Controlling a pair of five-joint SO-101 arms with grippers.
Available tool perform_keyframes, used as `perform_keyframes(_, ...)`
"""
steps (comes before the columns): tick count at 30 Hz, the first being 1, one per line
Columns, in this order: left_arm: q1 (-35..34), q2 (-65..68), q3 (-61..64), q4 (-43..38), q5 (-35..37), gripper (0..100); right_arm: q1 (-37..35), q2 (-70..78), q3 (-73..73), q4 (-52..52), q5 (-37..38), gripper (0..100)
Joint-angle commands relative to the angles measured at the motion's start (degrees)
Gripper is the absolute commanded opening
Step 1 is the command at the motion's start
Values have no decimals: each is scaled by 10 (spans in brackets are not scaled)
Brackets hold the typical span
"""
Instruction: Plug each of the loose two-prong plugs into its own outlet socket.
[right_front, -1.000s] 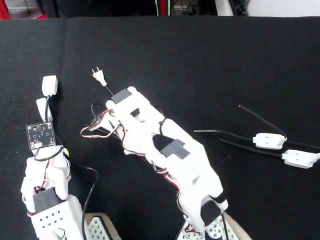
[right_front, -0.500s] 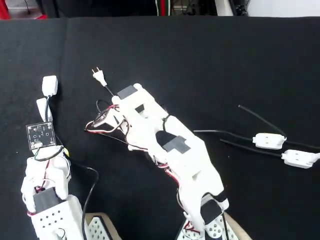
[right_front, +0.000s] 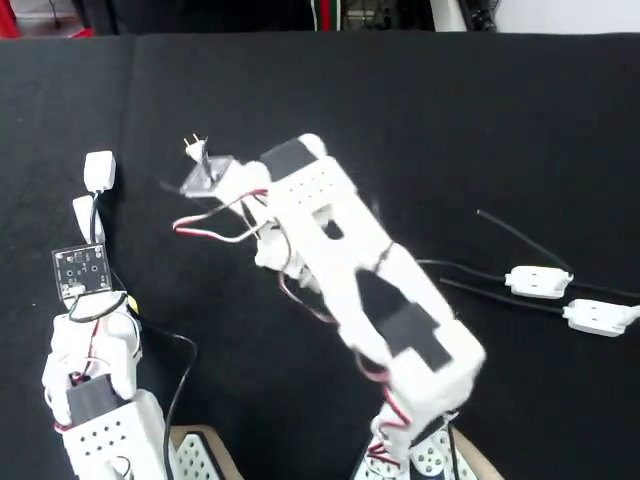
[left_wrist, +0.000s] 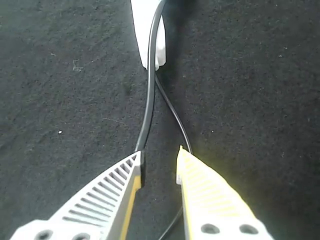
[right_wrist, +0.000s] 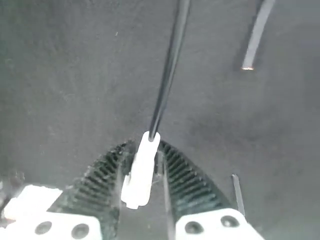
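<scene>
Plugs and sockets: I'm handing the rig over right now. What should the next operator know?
Right gripper: shut on a loose plug, held near the table's middle, prongs free.
Left gripper: open over black cables, near a white socket.
Two white connectors lie at the right; can't tell if they are mated.
Done: one plug grasped. Left: seat it, then check the others.

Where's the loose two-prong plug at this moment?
The plug is held in the right gripper. In the high view it is near the middle of the table, under the right arm.
</scene>
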Motion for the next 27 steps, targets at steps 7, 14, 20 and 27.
perform_keyframes(7, -2, -4, 10, 4, -3, 124, -4, -369, 225, -208, -139, 11)
perform_keyframes(14, 65, -4, 9, 1, -2, 123, -9, -589, 476, -421, -250, 11)
perform_keyframes(20, 207, -4, 4, -39, 4, 125, -20, -793, 709, -662, -350, 11)
perform_keyframes(27, 335, -4, -12, -126, 113, 127, -63, -984, 907, -803, -430, 11)
